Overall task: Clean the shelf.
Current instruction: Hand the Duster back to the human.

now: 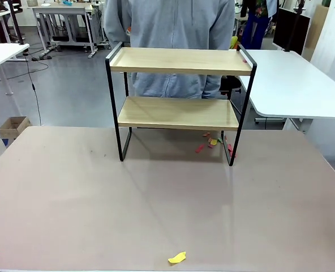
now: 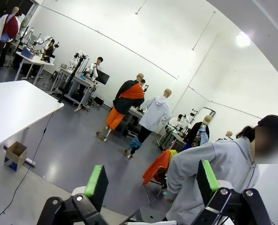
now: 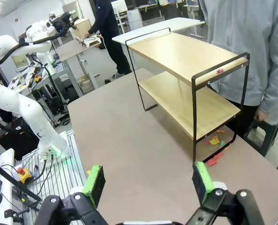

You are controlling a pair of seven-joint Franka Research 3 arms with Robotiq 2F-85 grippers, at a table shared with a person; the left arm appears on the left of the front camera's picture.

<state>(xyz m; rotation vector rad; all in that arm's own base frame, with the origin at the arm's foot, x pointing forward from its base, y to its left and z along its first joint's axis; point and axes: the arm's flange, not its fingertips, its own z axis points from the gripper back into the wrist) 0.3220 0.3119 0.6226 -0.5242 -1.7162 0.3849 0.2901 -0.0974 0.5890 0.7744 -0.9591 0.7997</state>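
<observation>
Open table (image 1: pixel 71 198) fronts the shelf (image 1: pixel 179 113); person (image 1: pixel 170 34) behind.

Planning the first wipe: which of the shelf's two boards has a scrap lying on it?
The upper board: a small red scrap lies at its corner by the person. The lower board looks bare.

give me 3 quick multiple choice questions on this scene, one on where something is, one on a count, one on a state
1. Where do most of the coloured scraps lie?
A. on the top board
B. on the table under the shelf's right end
C. in the cardboard box

2. How many wooden boards does the shelf have?
A. one
B. two
C. three

3. How does the right gripper stand?
A. open, holding nothing
B. shut on a scrap
C. shut on the shelf frame

Answers:
1 B, the scraps sit on the table by the right legs.
2 B, an upper and a lower board show.
3 A, its green pads stand apart with nothing between.
</observation>
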